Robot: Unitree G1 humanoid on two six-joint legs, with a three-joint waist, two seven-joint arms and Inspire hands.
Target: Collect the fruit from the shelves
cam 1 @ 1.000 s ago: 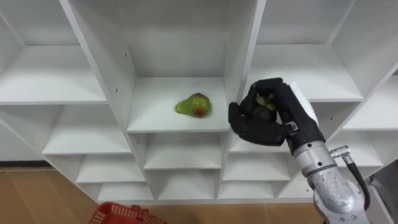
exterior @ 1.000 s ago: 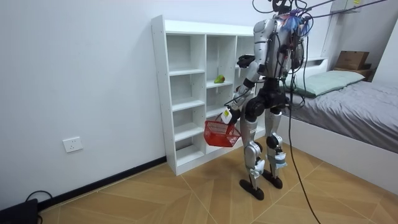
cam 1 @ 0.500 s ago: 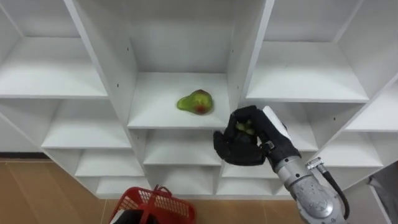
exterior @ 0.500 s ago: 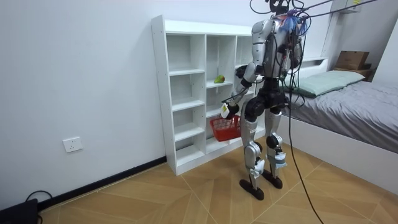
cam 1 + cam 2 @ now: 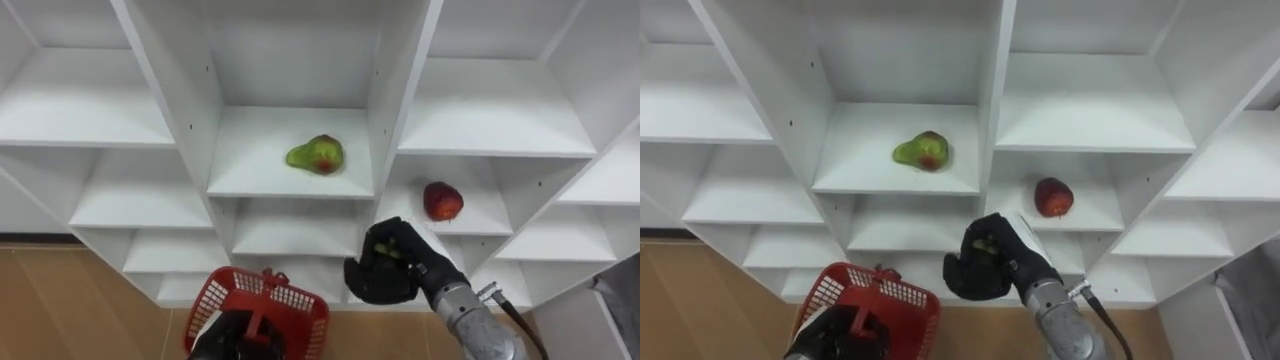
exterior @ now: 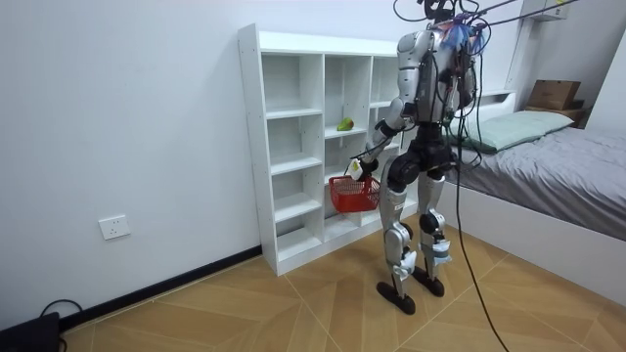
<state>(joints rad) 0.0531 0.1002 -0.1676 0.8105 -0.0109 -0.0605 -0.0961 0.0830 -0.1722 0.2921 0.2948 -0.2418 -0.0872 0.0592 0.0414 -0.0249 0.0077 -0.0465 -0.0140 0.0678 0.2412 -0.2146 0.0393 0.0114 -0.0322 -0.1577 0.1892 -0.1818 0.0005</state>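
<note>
My right hand (image 5: 388, 270) hangs in front of the lower shelves, shut on a small green fruit (image 5: 386, 250) that peeks out between its fingers. Just left of it and lower is a red wire basket (image 5: 300, 302), held up by my left hand (image 5: 232, 340), which grips its handle. A green pear with a red blush (image 5: 316, 155) lies on the middle shelf of the white closet (image 5: 190, 120). A red apple (image 5: 443, 200) sits on the shelf to the right, a little lower. In the room view I stand facing the closet with the basket (image 6: 354, 193) at hip height.
The closet's upright panel (image 5: 400, 110) separates the pear's cell from the apple's. The other cells hold nothing. Wooden floor (image 5: 60, 300) shows at lower left. A bed (image 6: 548, 147) stands at the room view's right, behind me.
My right hand came down from shelf height with the green fruit, uncovering the red apple. The left hand lifted the basket up beside it.
</note>
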